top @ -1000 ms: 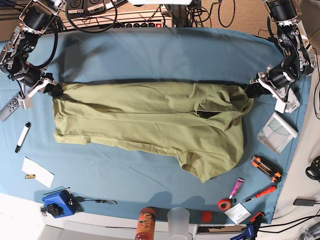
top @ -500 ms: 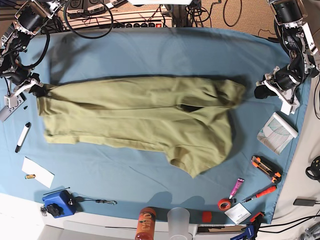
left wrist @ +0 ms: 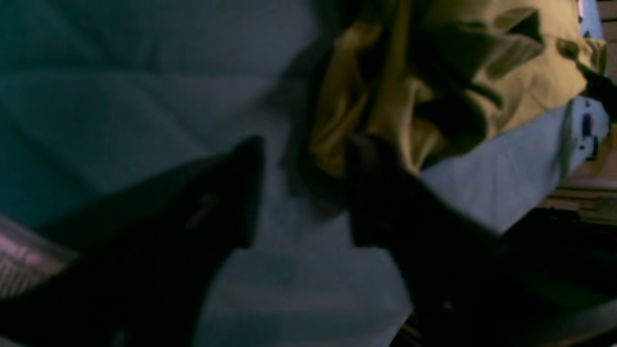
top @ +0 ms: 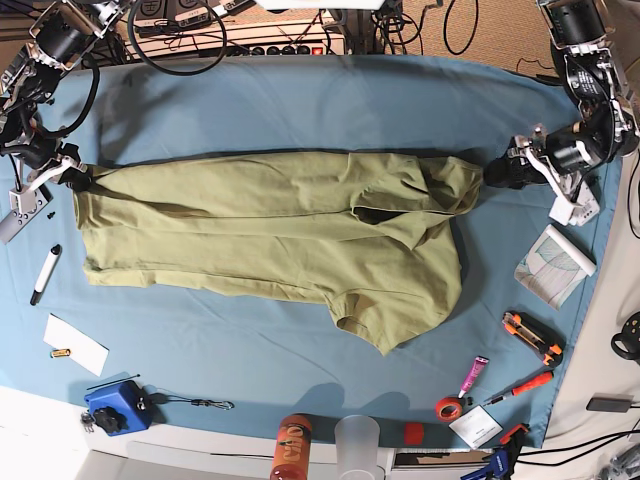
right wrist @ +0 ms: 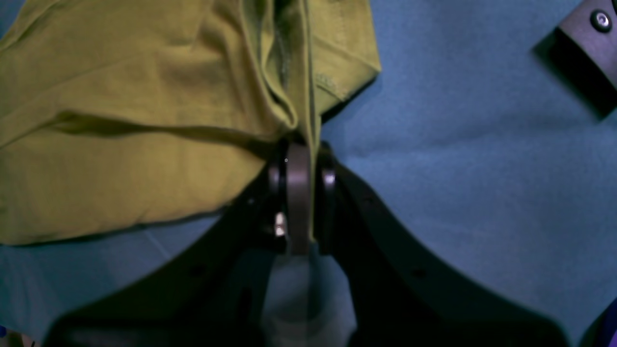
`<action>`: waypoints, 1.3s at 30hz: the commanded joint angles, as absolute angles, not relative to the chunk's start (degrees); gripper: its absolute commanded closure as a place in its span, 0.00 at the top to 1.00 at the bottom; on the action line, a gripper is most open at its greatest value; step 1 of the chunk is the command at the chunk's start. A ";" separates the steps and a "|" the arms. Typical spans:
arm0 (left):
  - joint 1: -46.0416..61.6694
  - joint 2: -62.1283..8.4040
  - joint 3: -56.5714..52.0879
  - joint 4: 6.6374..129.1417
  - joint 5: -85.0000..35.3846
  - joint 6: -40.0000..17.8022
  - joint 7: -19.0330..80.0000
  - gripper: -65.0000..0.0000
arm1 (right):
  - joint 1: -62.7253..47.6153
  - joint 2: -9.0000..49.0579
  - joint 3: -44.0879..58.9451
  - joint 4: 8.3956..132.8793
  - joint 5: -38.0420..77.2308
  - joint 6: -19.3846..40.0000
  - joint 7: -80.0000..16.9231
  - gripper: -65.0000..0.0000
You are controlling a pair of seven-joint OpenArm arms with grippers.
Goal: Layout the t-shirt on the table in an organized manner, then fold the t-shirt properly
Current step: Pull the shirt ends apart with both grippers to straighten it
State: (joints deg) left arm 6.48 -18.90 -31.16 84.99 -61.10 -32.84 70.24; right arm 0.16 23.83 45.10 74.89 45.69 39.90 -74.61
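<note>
The olive-green t-shirt [top: 270, 230] lies stretched sideways across the middle of the teal table [top: 300, 100], with one sleeve hanging toward the front. My right gripper [top: 73, 178] is at its left end, shut on a bunched corner of the fabric; the right wrist view shows the gripper [right wrist: 299, 154] pinching the t-shirt [right wrist: 144, 120] there. My left gripper [top: 500, 172] is at the shirt's right end. Its jaws stand open in the left wrist view [left wrist: 306, 154] with only table cloth between them, and the crumpled t-shirt [left wrist: 482, 72] lies just beyond the fingertips.
A marker [top: 44, 272], white card [top: 75, 343] and blue box [top: 115, 405] lie front left. An orange bottle [top: 291, 447] and clear cup [top: 357, 440] stand at the front edge. A booklet [top: 555, 263], knife [top: 531, 336], screwdriver [top: 520, 388] and tape [top: 448, 407] sit on the right.
My right gripper pulled the t-shirt to the left. My left gripper let go of the shirt's right end, opened, and has come back close to that end.
</note>
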 commanded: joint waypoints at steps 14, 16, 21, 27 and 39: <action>7.84 -16.03 -24.75 85.82 -66.19 -33.78 67.79 0.49 | 0.93 25.52 45.43 75.75 46.87 40.00 -75.26 0.00; 7.92 -15.44 -23.68 85.82 -62.92 -33.39 66.83 0.49 | 0.93 25.52 45.43 75.75 46.89 40.00 -75.64 0.00; 7.92 -13.78 -23.35 85.82 -57.08 -28.51 64.90 0.49 | 0.93 25.52 45.43 75.75 46.89 40.00 -76.29 0.00; 7.94 -11.88 -21.93 85.82 -56.69 -28.10 66.81 0.22 | 0.95 25.52 45.43 75.75 47.44 40.00 -76.25 0.00; 7.60 -11.60 -30.13 86.98 -53.95 -28.10 68.12 0.00 | 0.95 25.58 51.35 75.75 49.06 40.00 -73.45 0.00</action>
